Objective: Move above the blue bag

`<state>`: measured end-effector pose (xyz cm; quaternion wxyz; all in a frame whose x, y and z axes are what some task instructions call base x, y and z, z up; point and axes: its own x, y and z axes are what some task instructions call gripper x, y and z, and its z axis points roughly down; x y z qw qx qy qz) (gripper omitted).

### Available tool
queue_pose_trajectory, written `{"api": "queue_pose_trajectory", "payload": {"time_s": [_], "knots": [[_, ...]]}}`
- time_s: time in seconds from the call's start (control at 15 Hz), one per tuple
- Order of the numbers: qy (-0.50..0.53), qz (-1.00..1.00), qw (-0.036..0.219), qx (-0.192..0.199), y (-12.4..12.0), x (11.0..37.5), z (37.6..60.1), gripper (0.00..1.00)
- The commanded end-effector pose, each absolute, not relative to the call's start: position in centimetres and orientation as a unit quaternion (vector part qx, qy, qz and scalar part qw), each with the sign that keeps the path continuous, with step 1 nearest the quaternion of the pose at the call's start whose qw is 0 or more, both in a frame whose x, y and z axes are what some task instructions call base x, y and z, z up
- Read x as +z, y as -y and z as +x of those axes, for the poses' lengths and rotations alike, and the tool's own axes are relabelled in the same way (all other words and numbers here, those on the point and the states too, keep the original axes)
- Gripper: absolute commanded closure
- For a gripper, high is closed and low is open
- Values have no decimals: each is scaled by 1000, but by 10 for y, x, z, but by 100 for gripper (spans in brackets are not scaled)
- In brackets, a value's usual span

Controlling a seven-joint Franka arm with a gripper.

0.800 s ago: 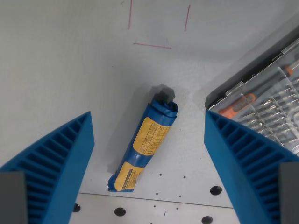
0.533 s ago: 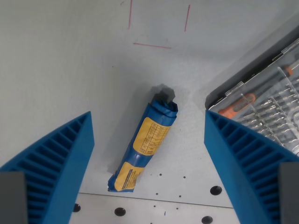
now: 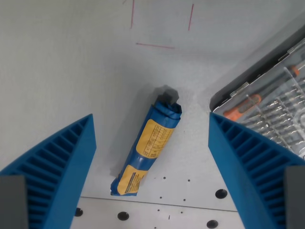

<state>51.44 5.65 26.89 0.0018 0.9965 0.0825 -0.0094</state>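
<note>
Blue ribbed plastic at both lower corners: the two fingers of the gripper, spread wide, nothing between them but air. Wide spread leaves room for the target to sit in the gap with clearance either side.

Between the fingers, slightly toward the wrist view's left of centre: blue bag, rolled into a tight tube, yellow printed labels facing up. It lies flat on the pale grey table, long axis tilted, upper end leaning to the wrist view's right, lower end close to a row of holes in the table. No contact with either finger; camera looks down on it, so the gripper appears to be hovering roughly above it.

Farther up: thin red pen lines marking an open square on the table, apart from the bag.

Wrist view's right: clear-lidded tool case, orange-handled driver and metal bits inside, its corner near the bag's upper end but not touching.

Judgement: positioning nearly met; a small shift toward the wrist view's left would centre the bag. Height above it cannot be told.
</note>
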Motion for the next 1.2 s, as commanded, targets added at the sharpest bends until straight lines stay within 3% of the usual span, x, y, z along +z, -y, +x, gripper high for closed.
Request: {"api": "queue_pose_trajectory", "payload": {"time_s": [0.07, 1.2], "knots": [[-48, 999, 1, 2, -57, 266, 511, 0], [97, 994, -9, 39, -62, 215, 464, 0]]}}
